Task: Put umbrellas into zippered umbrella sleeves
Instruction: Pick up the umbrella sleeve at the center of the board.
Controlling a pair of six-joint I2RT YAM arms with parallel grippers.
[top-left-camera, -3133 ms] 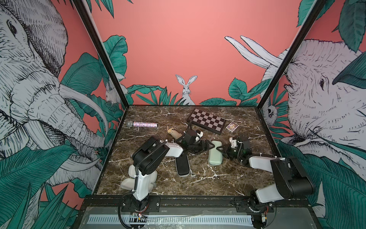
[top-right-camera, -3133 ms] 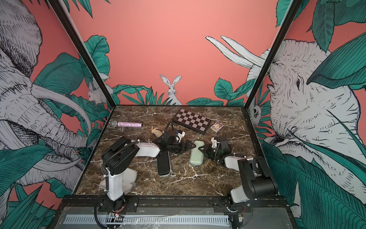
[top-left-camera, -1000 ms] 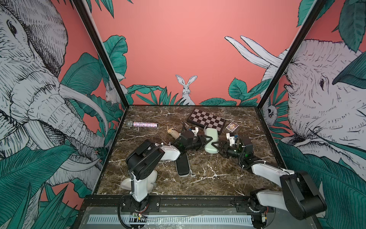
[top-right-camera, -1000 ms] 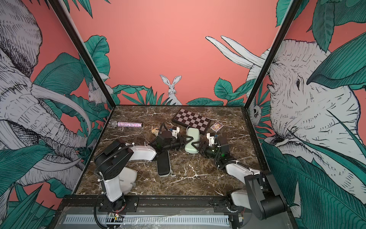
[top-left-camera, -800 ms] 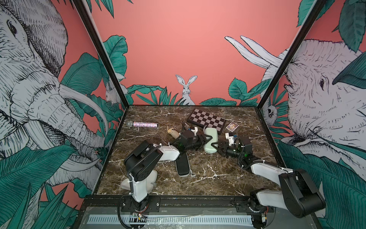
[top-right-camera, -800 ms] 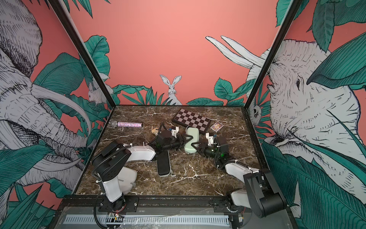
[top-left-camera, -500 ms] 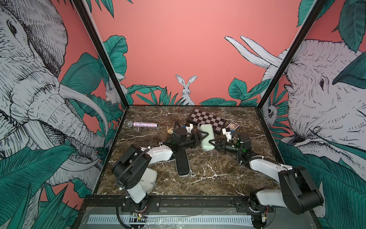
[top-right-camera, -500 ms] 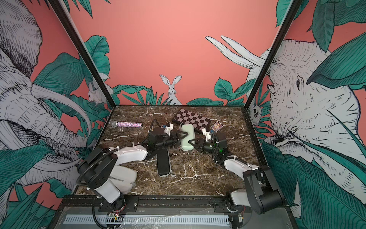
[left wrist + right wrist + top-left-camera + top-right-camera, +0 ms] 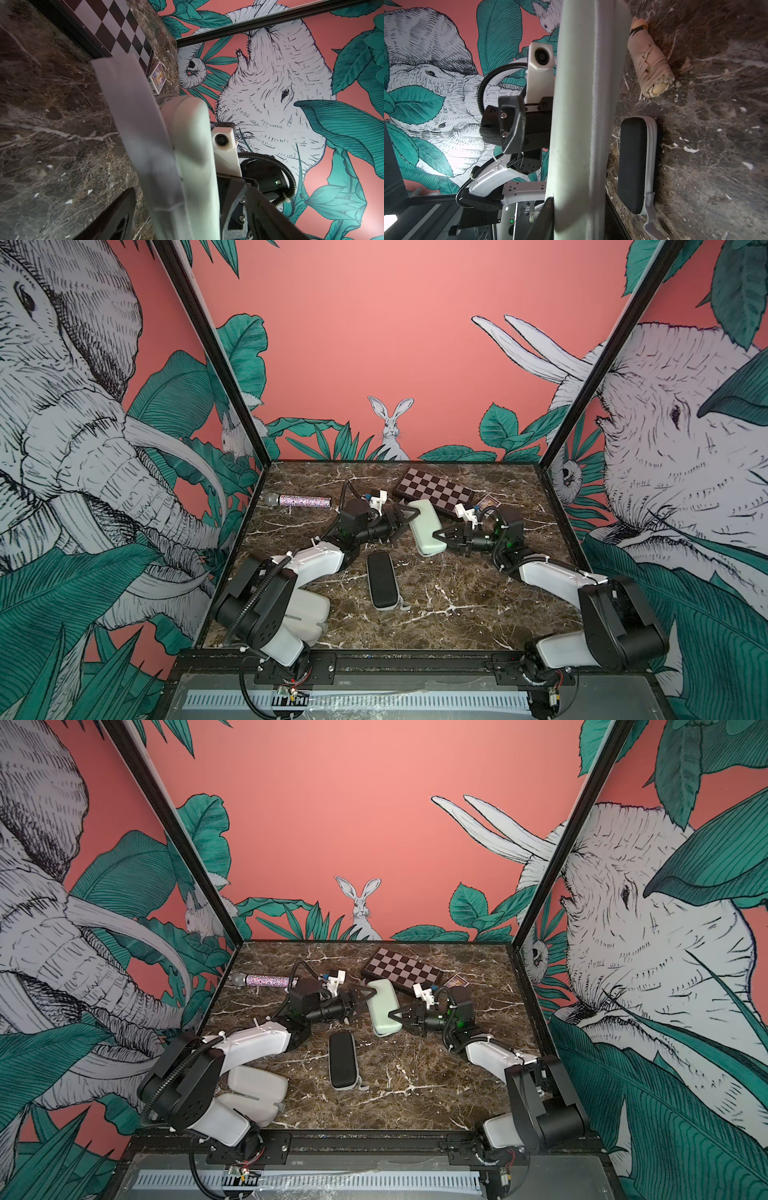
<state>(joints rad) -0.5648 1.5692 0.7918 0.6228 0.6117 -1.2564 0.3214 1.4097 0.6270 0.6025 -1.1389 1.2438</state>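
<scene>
The pale mint green sleeve [image 9: 424,526] [image 9: 384,1006] lies slanted between both arms in both top views, its far end by the chessboard. My right gripper [image 9: 441,537] [image 9: 579,207] is shut on its near end, a finger pressed on each side. My left gripper [image 9: 409,515] [image 9: 182,197] is open and straddles the far end of the mint sleeve [image 9: 193,145], one finger [image 9: 118,212] clearly apart from it. A closed black sleeve [image 9: 382,585] [image 9: 633,166] lies on the marble nearer the front. A tan umbrella [image 9: 650,64] lies beyond it, hidden in both top views.
A chequered chessboard box [image 9: 434,491] and a small card box [image 9: 487,502] lie at the back right, close behind the mint sleeve. A glittery microphone [image 9: 299,500] lies at the back left. Walls enclose the marble table [image 9: 457,614] on three sides.
The mint sleeve has moved toward the back, near the chessboard, with both arms following. The left jaws are still wide open and the right jaws are as far shut as before.
</scene>
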